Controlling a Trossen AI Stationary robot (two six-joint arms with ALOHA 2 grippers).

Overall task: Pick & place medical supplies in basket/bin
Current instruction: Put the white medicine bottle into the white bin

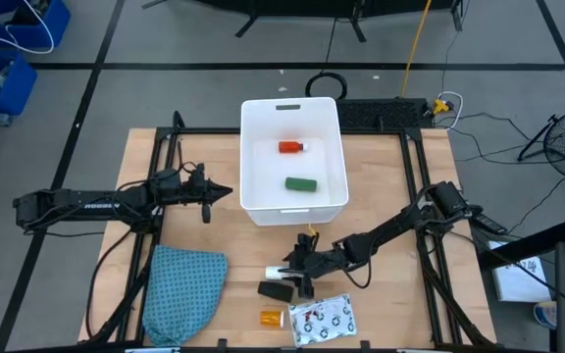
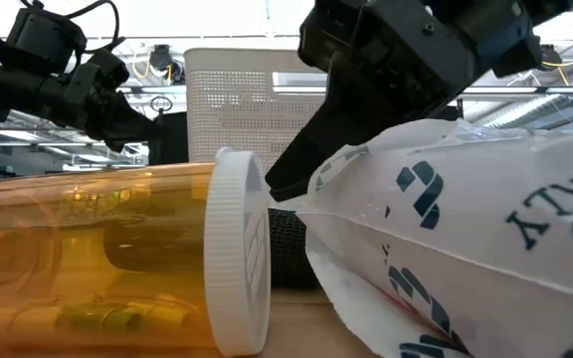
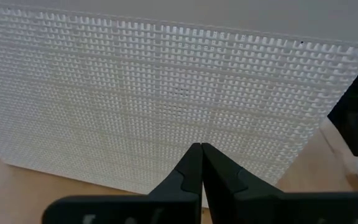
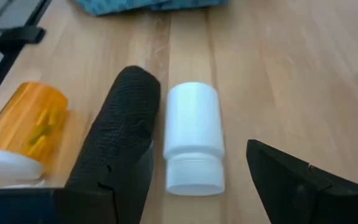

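The white bin (image 1: 292, 206) stands at the table's far middle, with a red bottle (image 1: 290, 147) and a green block (image 1: 301, 183) lying on its floor. My left gripper (image 1: 226, 193) hangs shut beside the bin's left wall (image 3: 166, 93). My right gripper (image 4: 191, 162) is open and slants down over a white bottle (image 4: 193, 146), which lies on its side on the table between the two fingers. A black oblong (image 4: 123, 124) lies right beside one finger. An orange vial (image 4: 23, 121) and a white patterned packet (image 1: 322, 319) lie nearer the front edge.
A teal cloth (image 1: 184, 289) lies at the front left of the table. In the low view the vial (image 2: 97, 259) with its white cap (image 2: 237, 254) and the packet (image 2: 466, 239) fill the foreground. Bare wood stretches to the right of the white bottle.
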